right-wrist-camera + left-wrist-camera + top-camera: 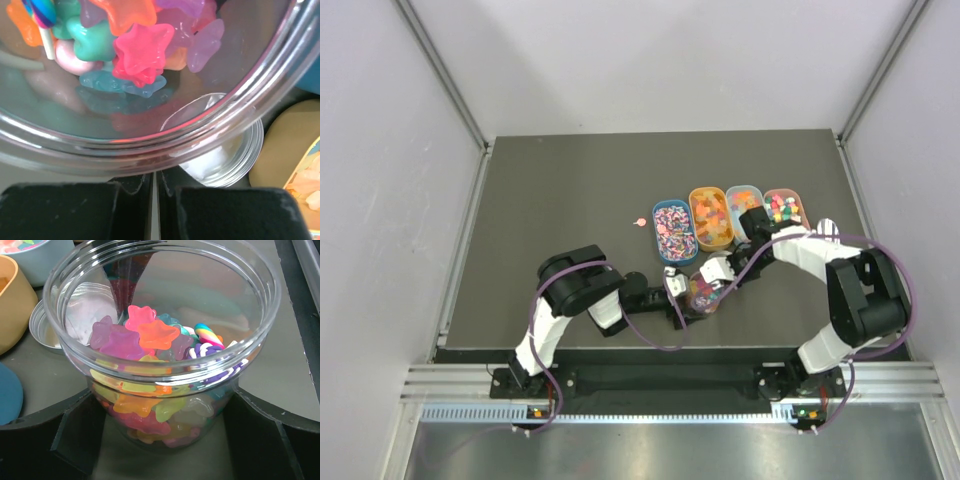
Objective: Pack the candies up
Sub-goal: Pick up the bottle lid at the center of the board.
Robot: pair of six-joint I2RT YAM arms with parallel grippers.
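Observation:
A clear round jar [705, 292] stands near the table's front, partly filled with candies [150, 335]: star-shaped gummies in pink, orange, purple and yellow, plus a striped lollipop. My left gripper [680, 302] has a black finger on each side of the jar's lower wall [250, 315] and is shut on it. My right gripper [720, 272] is low beside the jar with its jaws shut; only a thin pale line shows between them. More candies [140, 55] show through the glass.
Several oval trays of candies sit in a row behind the jar: blue [674, 230], orange [712, 217], grey-blue [744, 205], pink [782, 207]. A silver lid [42, 327] lies beside the jar. One stray pink candy [639, 222] lies left of the trays.

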